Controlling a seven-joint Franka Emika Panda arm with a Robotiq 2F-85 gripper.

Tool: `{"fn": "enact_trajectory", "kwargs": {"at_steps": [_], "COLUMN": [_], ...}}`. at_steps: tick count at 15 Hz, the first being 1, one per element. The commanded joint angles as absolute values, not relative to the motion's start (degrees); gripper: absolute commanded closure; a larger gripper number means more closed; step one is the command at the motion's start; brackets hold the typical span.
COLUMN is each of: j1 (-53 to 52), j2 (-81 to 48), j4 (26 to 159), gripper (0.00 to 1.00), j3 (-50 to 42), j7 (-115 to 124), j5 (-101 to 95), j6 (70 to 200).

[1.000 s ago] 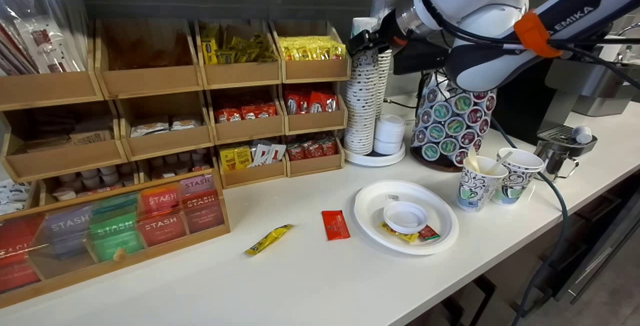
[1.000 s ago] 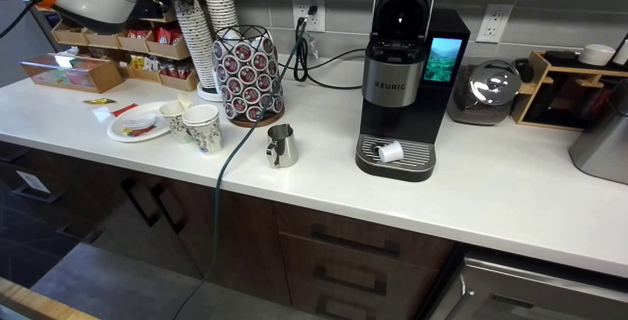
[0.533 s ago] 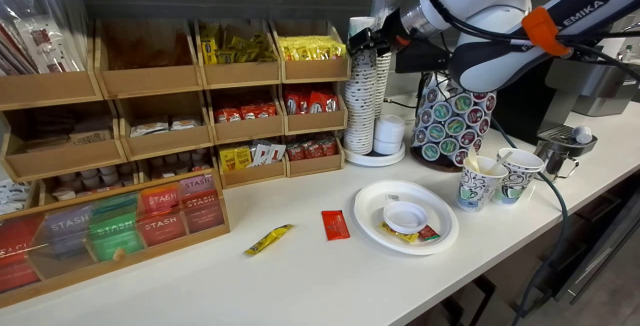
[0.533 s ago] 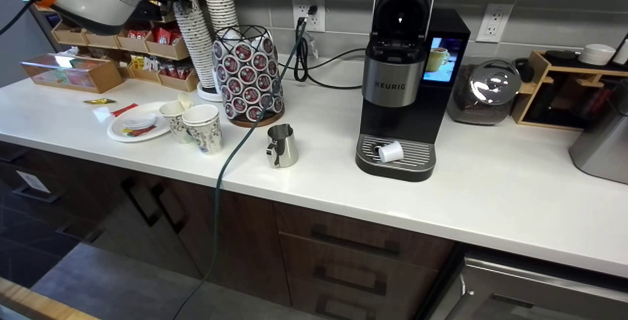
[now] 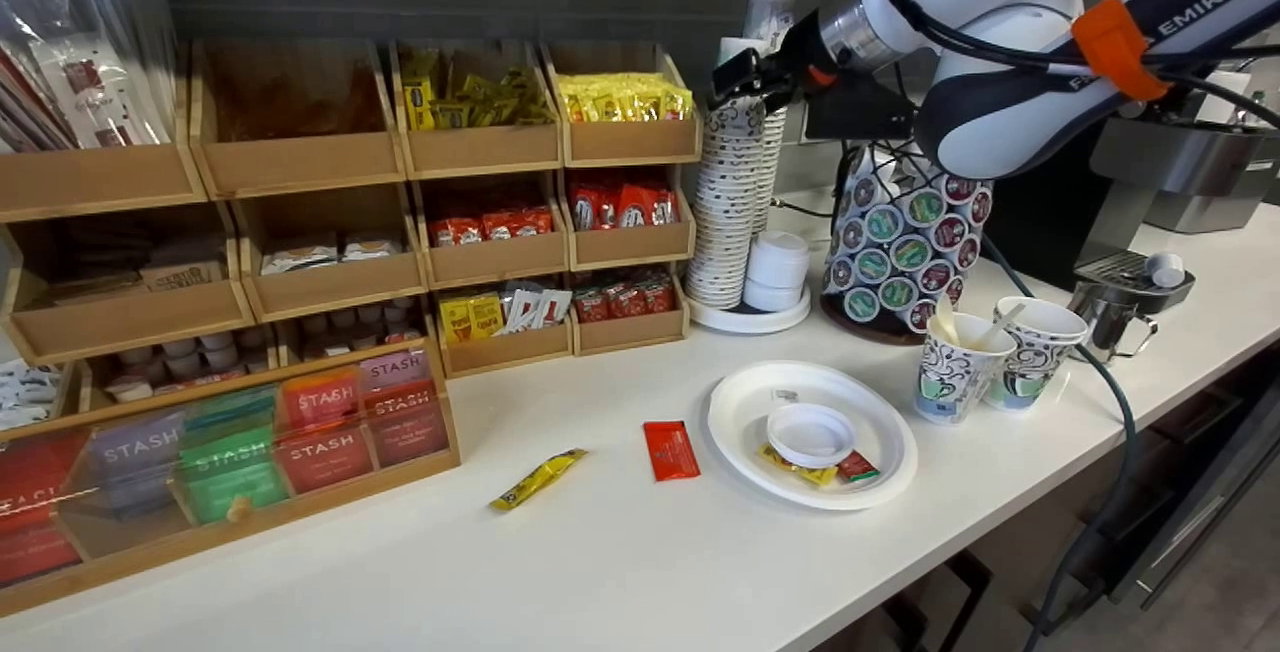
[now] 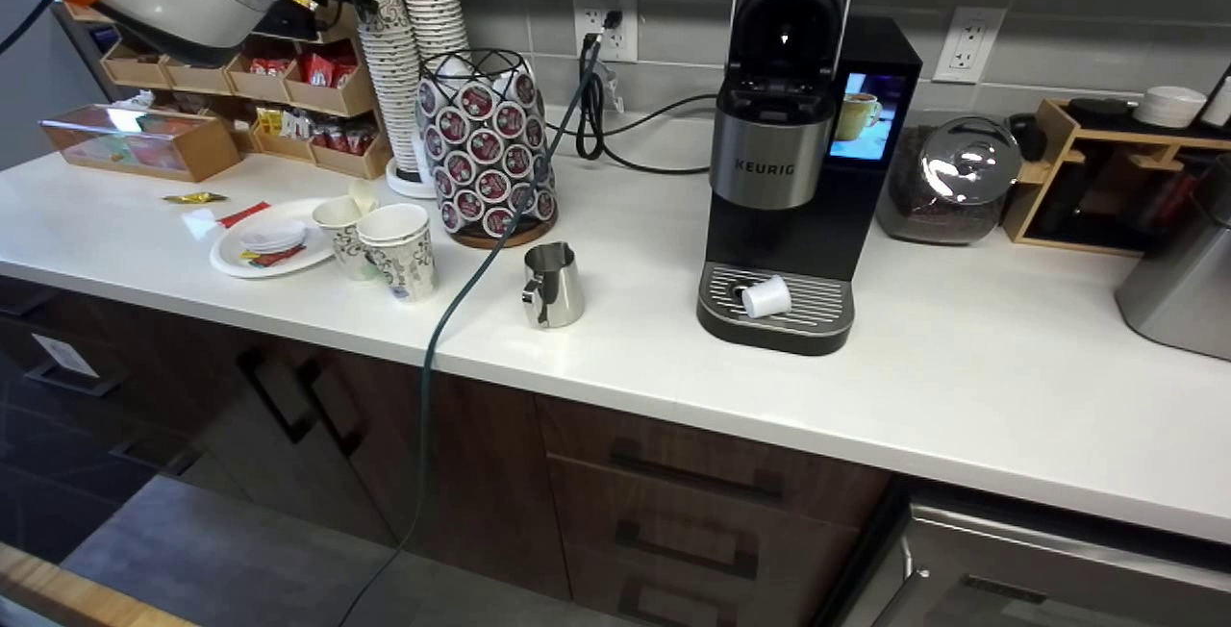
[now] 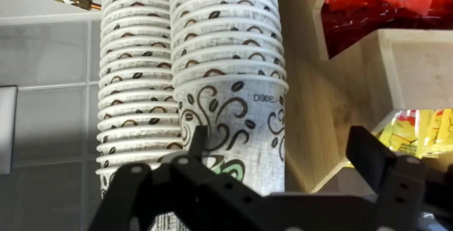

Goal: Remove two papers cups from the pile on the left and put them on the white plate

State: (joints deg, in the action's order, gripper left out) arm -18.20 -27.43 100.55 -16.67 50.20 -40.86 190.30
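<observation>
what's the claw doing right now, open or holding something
Claw: open, holding nothing, near the top of the shorter cup pile.

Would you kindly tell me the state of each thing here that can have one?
Shorter pile: standing, cups nested upside down
Taller pile: standing, cups inverted
Gripper: open, near the shorter pile's top
White plate: right side up, occupied
Loose cups: upright
Loose packets: lying flat, seals unclear
Coffee machine: lid raised, screen lit
Small white cup: on its side
Steel pitcher: upright
Black plug: inserted
Drawers: shut
</observation>
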Motion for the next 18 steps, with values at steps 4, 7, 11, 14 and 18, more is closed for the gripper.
{"fn": "enact_trajectory", "kwargs": {"at_steps": [4, 7, 11, 14, 18], "j1": [-18.70, -18.05, -18.05, -18.05, -16.83], "j2": [-25.37, -26.13, -25.48, -25.48, -24.99], "j4": [101.84, 100.54, 100.65, 100.72, 101.05], "gripper": [0.00, 0.00, 0.00, 0.00, 0.00], "j3": [-18.45, -18.00, -18.25, -18.25, -17.22], "j7": [50.78, 50.33, 50.35, 50.37, 50.67], "j5": [-40.64, -40.73, -40.73, -40.73, -40.48], "j6": [190.33, 190.30, 190.30, 190.30, 191.63]}}
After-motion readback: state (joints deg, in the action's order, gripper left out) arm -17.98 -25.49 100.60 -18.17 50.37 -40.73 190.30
